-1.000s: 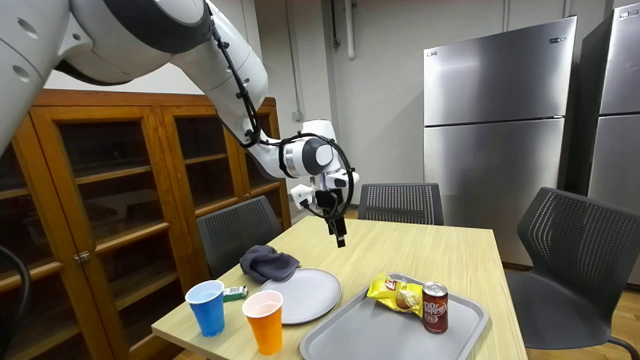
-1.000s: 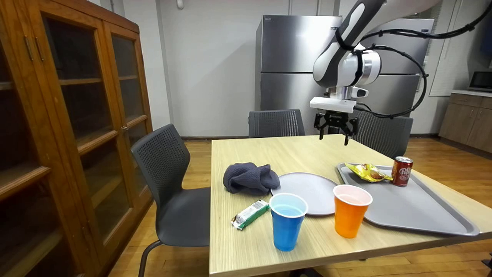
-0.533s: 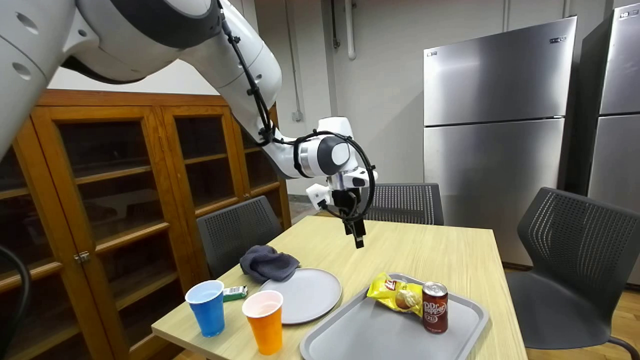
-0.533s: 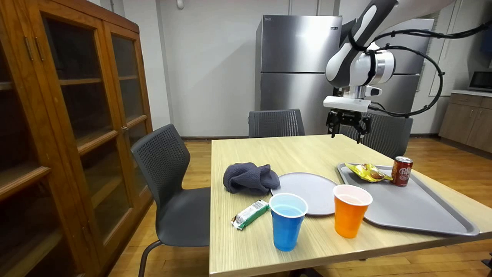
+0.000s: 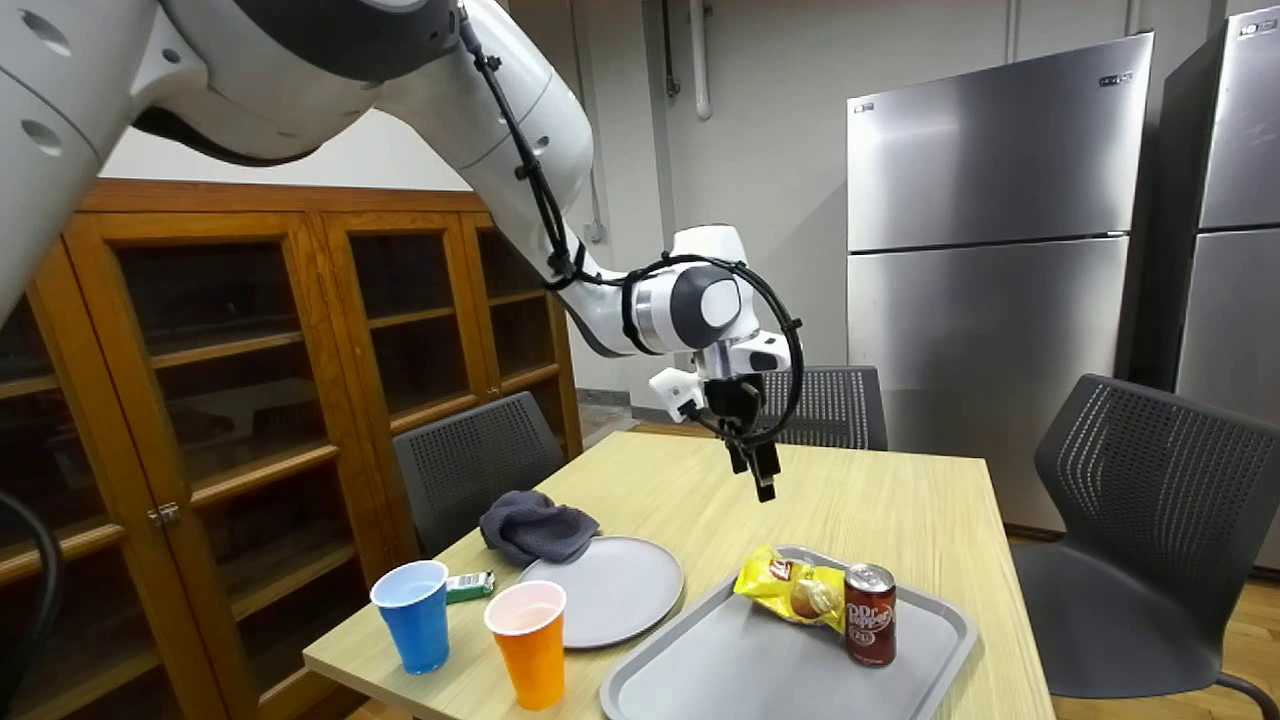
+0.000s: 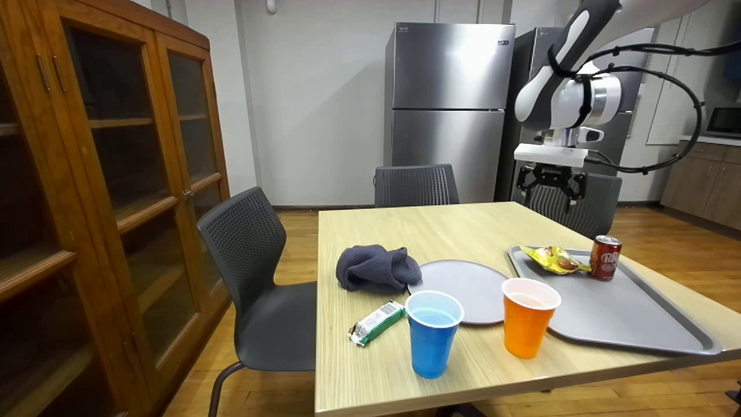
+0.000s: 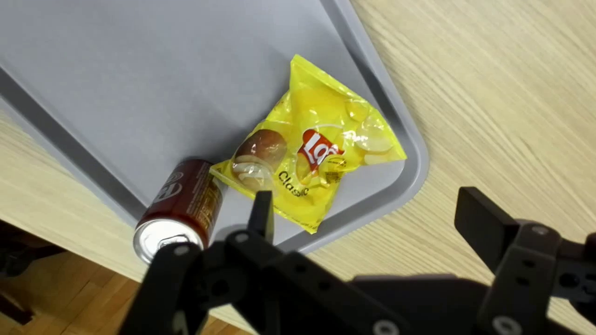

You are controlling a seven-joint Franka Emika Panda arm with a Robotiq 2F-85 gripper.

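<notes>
Well, 1 yellow chip bag [image 7: 300, 158], glossy, crinkled (marked "Classic").

There are two plastic cups [image 6: 431, 347], one plate [image 6: 463, 278], one tray [image 6: 625, 315], one bag of chips [image 7: 312, 153], one soda can [image 5: 870, 625], one wrapped snack bar [image 6: 378, 322] and one piece of cloth [image 6: 376, 269]. There is also one table [image 6: 457, 226], three chairs [image 6: 246, 249], two refrigerators [image 5: 990, 340], and one robot arm [image 5: 470, 120] with one gripper [image 7: 368, 209].

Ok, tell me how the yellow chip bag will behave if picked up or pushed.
The yellow chip bag will probably crumple under pressure, since its film looks creased. Its glossy surface could be slippery. Lying loose on the tray, it may slide if nudged, perhaps into the can beside it.
</notes>
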